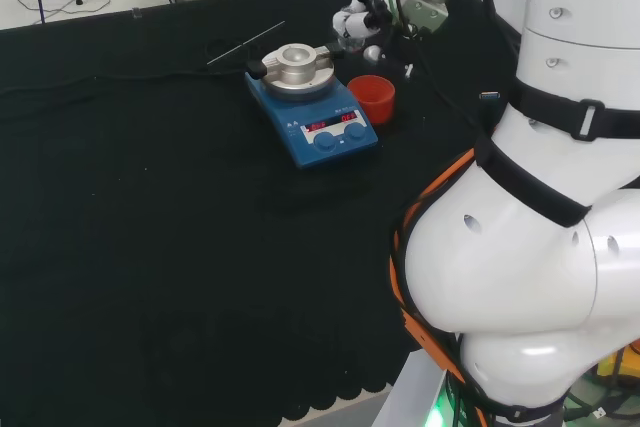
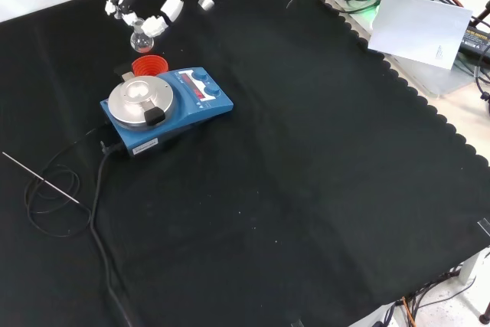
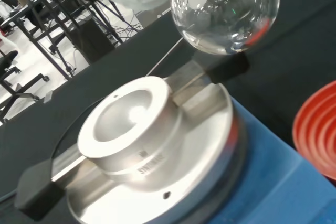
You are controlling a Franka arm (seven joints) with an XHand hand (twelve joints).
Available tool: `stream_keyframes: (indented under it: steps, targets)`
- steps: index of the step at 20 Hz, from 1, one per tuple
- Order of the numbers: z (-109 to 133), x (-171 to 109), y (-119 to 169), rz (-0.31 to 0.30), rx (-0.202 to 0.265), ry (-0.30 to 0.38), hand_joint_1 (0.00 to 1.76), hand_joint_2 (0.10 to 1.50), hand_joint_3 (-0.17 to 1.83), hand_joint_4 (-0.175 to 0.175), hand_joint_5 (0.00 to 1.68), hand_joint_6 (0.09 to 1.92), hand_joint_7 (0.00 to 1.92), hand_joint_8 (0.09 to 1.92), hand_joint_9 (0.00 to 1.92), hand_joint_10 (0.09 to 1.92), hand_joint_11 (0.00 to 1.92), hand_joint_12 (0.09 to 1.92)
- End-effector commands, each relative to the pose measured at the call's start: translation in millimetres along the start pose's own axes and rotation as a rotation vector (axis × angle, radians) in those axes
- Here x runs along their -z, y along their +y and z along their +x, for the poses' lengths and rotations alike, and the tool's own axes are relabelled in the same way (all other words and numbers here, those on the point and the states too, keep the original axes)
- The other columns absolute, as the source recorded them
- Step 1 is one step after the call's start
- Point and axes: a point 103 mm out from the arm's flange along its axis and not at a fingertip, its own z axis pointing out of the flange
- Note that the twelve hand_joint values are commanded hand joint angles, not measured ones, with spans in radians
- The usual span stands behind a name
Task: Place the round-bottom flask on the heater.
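The clear round-bottom flask hangs in the air, held by the black and white hand, whose fingers curl round its neck. In the head view the hand is just right of the heater and above the red stand, with the flask's bulb below it. The blue heater carries a silver block with a round well. In the wrist view the flask's bulb floats above and beside the silver well.
A red ribbed ring stand sits against the heater's far side in the front view, directly under the flask. The heater's black cable and a thin metal rod lie on the cloth at the front view's left.
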Motion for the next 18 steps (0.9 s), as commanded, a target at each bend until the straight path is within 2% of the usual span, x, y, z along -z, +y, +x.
stream_keyframes:
  steps: [1,8,18]
  targets:
    - [32,-14,13,0.046,0.044,0.002,1.05,0.80,0.80,-0.002,0.91,1.36,0.36,0.72,0.52,0.74,0.13,1.36]
    - [54,-31,31,0.093,0.079,-0.014,1.05,0.79,0.81,-0.006,0.91,1.35,0.36,0.72,0.52,0.74,0.14,1.36]
    - [64,-47,35,0.131,0.094,-0.027,1.05,0.78,0.82,-0.006,0.92,1.35,0.36,0.72,0.52,0.74,0.13,1.36]
